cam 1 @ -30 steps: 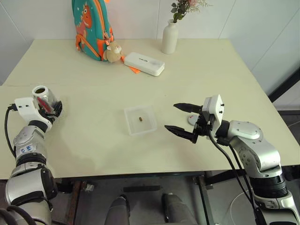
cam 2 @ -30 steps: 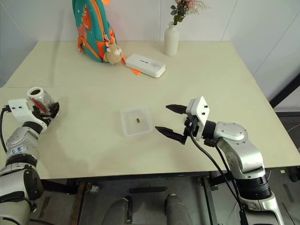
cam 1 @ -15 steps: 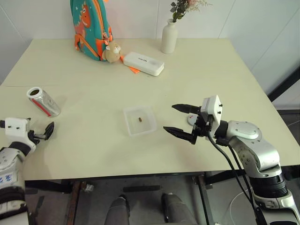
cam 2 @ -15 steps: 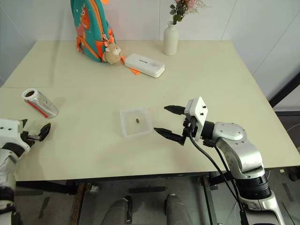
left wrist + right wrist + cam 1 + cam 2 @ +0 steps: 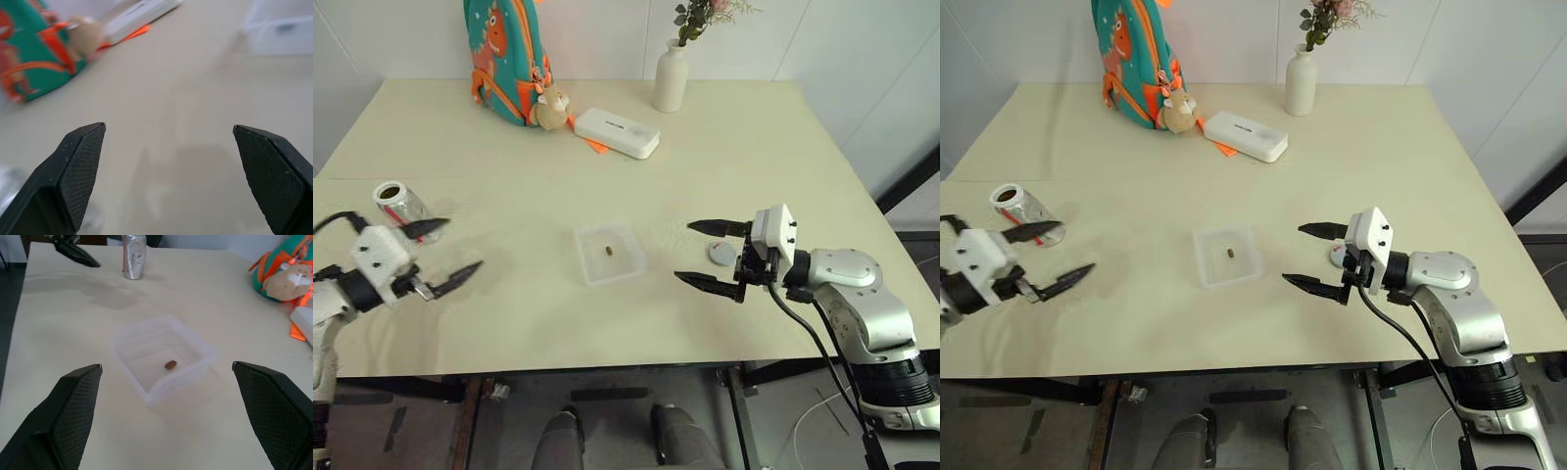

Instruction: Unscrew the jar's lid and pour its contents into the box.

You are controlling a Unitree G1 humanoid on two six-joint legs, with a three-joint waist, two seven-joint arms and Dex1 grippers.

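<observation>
One brown piece (image 5: pixel 608 252) lies in the box (image 5: pixel 628 267); both hands (image 5: pixel 441 250) (image 5: pixel 714 254) gape empty.

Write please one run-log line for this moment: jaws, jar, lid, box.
left gripper: jaws open, empty | right gripper: jaws open, empty | jar: uncapped, on table | lid: on table | box: holds brown piece

Bright, even light with soft shadows on the table (image 5: pixel 724 147); the left wrist view is blurred

One jar (image 5: pixel 397 201), one box (image 5: pixel 608 252), one lid (image 5: pixel 722 254)
</observation>
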